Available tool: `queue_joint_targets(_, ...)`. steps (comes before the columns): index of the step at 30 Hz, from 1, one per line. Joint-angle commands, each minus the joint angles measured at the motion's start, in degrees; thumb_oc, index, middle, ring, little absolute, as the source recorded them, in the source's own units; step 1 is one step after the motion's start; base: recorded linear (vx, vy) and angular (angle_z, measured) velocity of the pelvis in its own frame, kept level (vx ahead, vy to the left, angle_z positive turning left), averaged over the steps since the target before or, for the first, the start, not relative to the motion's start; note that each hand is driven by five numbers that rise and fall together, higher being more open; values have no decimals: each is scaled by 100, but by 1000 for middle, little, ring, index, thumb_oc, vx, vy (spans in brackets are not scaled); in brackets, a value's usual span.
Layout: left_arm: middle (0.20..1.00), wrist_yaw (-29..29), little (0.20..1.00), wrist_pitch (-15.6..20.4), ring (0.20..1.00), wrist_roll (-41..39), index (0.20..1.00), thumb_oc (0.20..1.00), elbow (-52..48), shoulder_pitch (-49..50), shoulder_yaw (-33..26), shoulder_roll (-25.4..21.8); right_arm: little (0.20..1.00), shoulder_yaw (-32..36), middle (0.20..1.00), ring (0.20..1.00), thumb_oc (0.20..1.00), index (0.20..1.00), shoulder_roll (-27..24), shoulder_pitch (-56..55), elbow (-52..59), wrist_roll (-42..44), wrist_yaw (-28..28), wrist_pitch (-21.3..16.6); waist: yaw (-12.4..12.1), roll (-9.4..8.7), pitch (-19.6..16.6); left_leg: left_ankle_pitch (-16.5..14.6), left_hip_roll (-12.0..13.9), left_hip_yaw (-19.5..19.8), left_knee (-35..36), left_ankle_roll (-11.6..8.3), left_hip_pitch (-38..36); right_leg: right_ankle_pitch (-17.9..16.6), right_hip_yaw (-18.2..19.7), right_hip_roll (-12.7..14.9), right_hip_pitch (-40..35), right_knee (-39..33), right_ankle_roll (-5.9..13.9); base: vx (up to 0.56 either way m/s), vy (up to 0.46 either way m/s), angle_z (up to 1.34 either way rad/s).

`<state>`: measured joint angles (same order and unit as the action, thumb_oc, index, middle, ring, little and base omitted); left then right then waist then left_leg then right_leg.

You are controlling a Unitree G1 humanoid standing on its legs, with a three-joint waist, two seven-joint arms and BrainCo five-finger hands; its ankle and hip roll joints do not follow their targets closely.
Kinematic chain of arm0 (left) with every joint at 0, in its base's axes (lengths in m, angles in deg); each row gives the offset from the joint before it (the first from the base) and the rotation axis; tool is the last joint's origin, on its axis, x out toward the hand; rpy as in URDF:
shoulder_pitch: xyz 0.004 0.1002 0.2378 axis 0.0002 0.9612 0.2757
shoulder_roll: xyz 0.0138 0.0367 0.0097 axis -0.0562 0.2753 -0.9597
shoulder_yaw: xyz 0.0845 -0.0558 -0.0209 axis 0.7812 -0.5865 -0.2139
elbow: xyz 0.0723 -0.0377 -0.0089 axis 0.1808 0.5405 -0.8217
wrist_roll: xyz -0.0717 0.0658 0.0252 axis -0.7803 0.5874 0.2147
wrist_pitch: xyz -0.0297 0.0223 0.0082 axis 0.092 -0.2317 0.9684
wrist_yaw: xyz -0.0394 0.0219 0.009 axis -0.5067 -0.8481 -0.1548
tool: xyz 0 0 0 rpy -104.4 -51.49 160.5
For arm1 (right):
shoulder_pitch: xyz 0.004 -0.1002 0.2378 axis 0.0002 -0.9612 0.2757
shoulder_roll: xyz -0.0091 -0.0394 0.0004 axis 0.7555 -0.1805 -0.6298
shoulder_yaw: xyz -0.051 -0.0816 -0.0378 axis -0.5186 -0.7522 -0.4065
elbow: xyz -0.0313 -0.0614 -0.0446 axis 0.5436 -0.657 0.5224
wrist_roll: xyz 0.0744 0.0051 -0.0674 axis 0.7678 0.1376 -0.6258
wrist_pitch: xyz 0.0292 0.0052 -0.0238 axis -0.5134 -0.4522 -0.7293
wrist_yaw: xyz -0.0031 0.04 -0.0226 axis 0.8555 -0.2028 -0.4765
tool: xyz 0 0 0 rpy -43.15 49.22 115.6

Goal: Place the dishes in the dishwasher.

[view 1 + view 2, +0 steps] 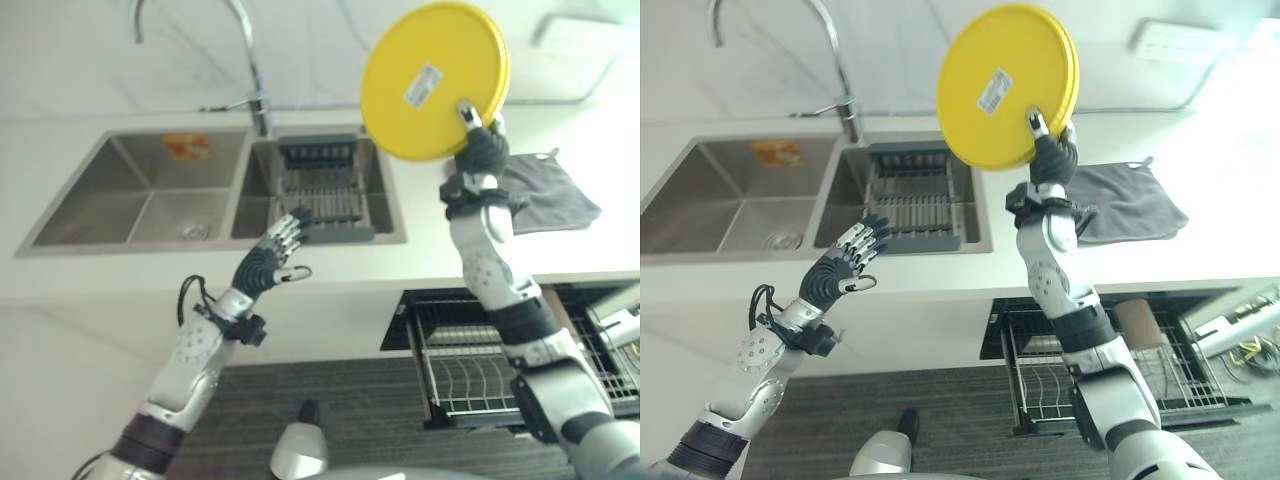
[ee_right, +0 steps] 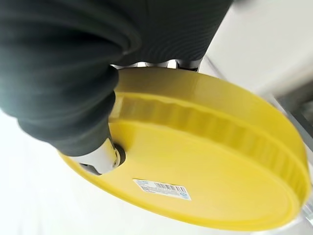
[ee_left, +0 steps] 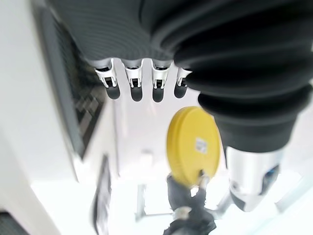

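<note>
Gripping yellow plate point(image 1: 432, 80), right hand point(image 1: 482, 148) aloft

The plate point(image 1: 432, 80) is showing smooth, slightly glossy yellow plastic with a paper label. The sink point(image 1: 140, 190) and tap point(image 1: 245, 60) are gleaming as brushed and polished metal. A grey cloth point(image 1: 1127, 203) is lying soft and matt on the smooth white surface point(image 1: 420, 262).

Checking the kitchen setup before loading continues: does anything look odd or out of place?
Mostly tidy. The grey cloth lies rumpled on the counter right of the sink. The right hand pinches the yellow plate by its edge, underside with a label facing the camera.
</note>
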<state>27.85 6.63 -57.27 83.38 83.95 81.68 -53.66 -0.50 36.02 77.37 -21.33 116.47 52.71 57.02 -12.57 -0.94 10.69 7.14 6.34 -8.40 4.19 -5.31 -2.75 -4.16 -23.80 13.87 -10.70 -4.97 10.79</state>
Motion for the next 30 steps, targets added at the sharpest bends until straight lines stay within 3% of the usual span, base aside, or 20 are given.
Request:
queue_joint_targets(1, 1000, 114, 1000, 213, 1000, 231, 1000, 1000, -29, -246, 197, 40, 200, 223, 200, 200, 200, 200, -28, 143, 595, -370, -51, -616, -59, 87, -323, -624, -3, -886, 37, 200, -542, 224, -45, -94, 28, 232, -202, -118, -154, -34)
queue_joint_targets(4, 1000, 209, 1000, 324, 1000, 383, 1000, 1000, 14, -173, 200, 147, 200, 417, 200, 200, 200, 200, 3, -534, 922, -247, -361, -796, 243, 81, -365, -606, 114, -1177, 4, 132, -647, 194, 64, -142, 41, 168, -234, -84, -124, -44)
queue_joint_targets(15, 1000, 530, 1000, 381, 1000, 639, 1000, 1000, 72, -59, 6, 337, 200, 942, 200, 200, 200, 200, -316, -2230, 1650, 356, -1806, -446, 964, 26, -455, -595, 430, -1879, -256, -41, -742, 133, 252, -242, 180, 129, -281, -23, -100, -50)
queue_joint_targets(24, 1000, 614, 1000, 290, 1000, 724, 1000, 1000, 0, 128, -194, 374, 200, 1270, 200, 200, 200, 200, -249, -2944, 1743, 582, -2280, -169, 1221, 31, -416, -648, 558, -1986, -370, -67, -775, 456, 237, -265, 251, 651, -312, 41, -5, -29)
queue_joint_targets(30, 1000, 602, 1000, 185, 1000, 777, 1000, 1000, -68, 248, -301, 377, 200, 1226, 200, 200, 200, 200, -99, -3179, 1596, 585, -2316, -73, 1205, 44, -357, -641, 550, -1972, -422, -21, -712, 580, 123, -237, 268, 862, -328, 35, 11, -3)
